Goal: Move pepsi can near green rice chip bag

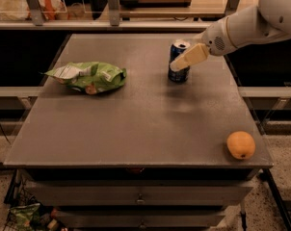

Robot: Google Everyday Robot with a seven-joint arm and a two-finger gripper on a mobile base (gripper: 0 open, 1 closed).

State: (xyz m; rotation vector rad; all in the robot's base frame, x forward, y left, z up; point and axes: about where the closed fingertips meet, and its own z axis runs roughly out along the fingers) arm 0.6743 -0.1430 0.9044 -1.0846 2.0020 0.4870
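The pepsi can stands upright at the back right of the grey table; it is dark blue with a silver top. The green rice chip bag lies crumpled and flat at the back left of the table, well apart from the can. My gripper reaches in from the right on a white arm and is at the can, its beige tip crossing the front of the can's upper half. The can rests on the table.
An orange fruit sits near the table's front right corner. A shelf rail with posts runs behind the table. Drawers are below the front edge, and clutter lies on the floor at the lower left.
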